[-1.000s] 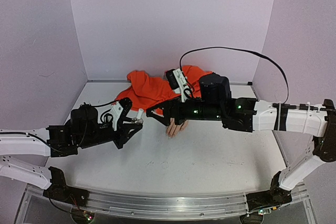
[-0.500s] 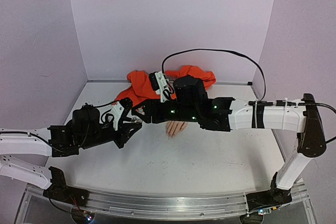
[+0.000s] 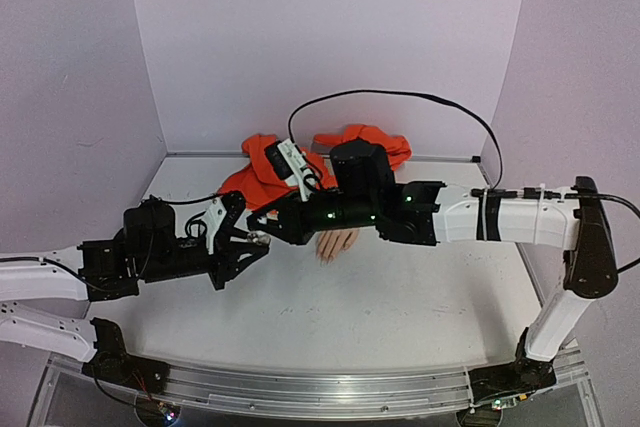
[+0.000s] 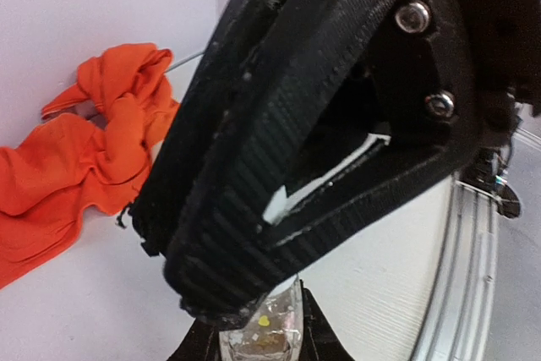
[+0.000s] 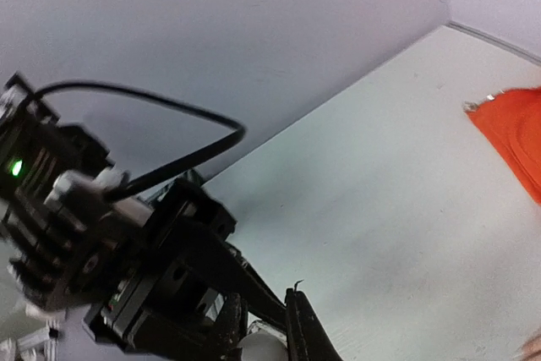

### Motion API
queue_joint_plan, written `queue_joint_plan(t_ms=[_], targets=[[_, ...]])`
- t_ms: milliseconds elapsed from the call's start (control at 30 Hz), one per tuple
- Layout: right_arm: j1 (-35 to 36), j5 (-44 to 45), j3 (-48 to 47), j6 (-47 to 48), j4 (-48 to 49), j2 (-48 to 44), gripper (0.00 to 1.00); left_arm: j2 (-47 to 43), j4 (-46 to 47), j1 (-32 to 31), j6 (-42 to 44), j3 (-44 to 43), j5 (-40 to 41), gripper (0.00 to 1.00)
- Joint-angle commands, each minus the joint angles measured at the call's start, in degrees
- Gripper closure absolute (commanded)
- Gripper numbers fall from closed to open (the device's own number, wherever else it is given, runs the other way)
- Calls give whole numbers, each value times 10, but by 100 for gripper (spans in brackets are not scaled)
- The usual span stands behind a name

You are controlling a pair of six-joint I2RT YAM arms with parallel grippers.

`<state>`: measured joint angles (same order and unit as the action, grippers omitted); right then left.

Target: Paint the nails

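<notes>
A flesh-coloured mannequin hand [image 3: 336, 243] lies palm down mid-table, its orange sleeve [image 3: 283, 169] bunched behind it. The nails [image 3: 325, 257] are tiny pale tips pointing toward the front. To the left of the hand, my left gripper [image 3: 254, 241] is shut on a small clear bottle [image 4: 264, 340] with glittery contents. My right gripper [image 3: 266, 231] reaches across over the hand and meets it there, its fingers [image 5: 297, 327] shut on the bottle's white cap [image 5: 262, 350]. In the left wrist view the right gripper's black fingers [image 4: 279, 124] cover the bottle's top.
Pale purple walls [image 3: 330, 37] close the table at the back and both sides. The right arm's black cable [image 3: 400, 95] loops above the sleeve. A metal rail [image 3: 320, 389] runs along the front edge. The right forearm [image 3: 500, 219] spans the table's right half.
The right arm has swung left from above the hand to the left gripper, and its jaws have shut on the bottle's cap. The left arm shifted slightly left and forward with the bottle.
</notes>
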<state>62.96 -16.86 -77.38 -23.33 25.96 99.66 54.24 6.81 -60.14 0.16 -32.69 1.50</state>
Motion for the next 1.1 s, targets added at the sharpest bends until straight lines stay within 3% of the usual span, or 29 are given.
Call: queue_joint_plan(t_ms=[0,100,233,300,400,467,533,700,900,1067], targets=[[7,-243,46,144,58,-57,100,-43,42,-3,27,-3,-163,100],[7,-311,65,167,63,-76,100,-54,42,-3,27,-3,-213,100],[7,-289,83,159,68,-90,100,-57,43,-3,27,-6,-229,100],[7,-245,85,137,67,-98,77,-54,42,-3,28,-7,-220,100],[7,-120,74,84,40,-117,29,-42,42,-3,29,-10,-201,100],[7,-53,48,59,-23,-122,14,-30,41,-3,33,-12,-186,100],[7,-16,18,37,-91,-118,9,-19,40,-3,38,-12,-178,100],[6,-3,-14,6,-173,-109,9,7,40,-3,49,-14,-171,100],[6,-34,-32,0,-203,-89,27,2,40,-3,48,-11,-170,100],[6,-62,-47,7,-215,-71,37,-13,40,-3,47,-5,-169,100]])
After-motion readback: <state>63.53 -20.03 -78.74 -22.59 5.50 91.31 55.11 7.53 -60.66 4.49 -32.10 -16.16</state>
